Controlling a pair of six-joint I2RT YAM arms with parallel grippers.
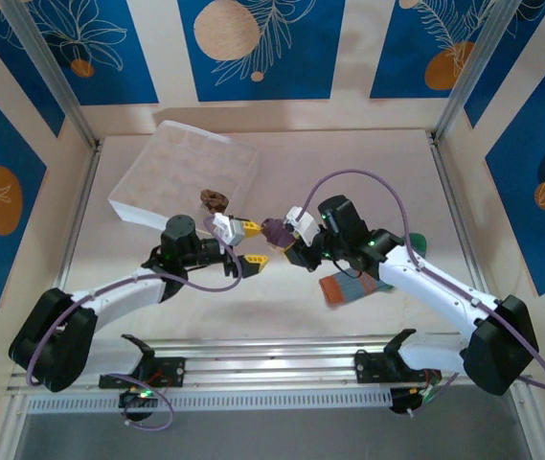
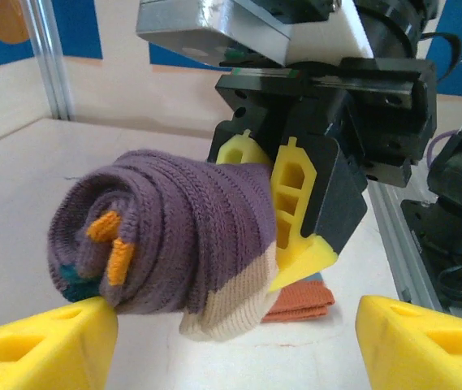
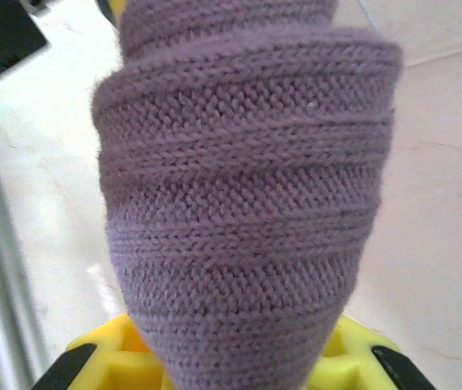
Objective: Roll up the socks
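Far left, toward the back: white gridded box (image 1: 171,163) lying on the surface (image 1: 157,297). At its near right edge sits the brown sock (image 1: 215,199), bunched into a small wad, seemingly rolled already; whether it rests on the rim or just beside it cannot be told from above.

Centre-left: left pincer (image 1: 253,243), fingers well apart and flanking the free end of the roll. In its own wrist view one yellow fingertip (image 2: 52,341) sits at the roll's lower edge, touching or nearly so. Judged to have let go, leaving the other arm to carry the bundle.

Centre: purple sock (image 2: 166,244), wound into a tight coil, orange stripes showing at the spiral end, tan toe wrapped outside. It is lifted off the surface, between the two arms.

Centre-right: right pincer (image 1: 284,236) clamped on the coil's other end (likely to keep the wrap from springing loose).

Right: blue-grey sock (image 1: 344,286) lies flat and unrolled under the right arm, orange cuff nearest, probably the one left to do.
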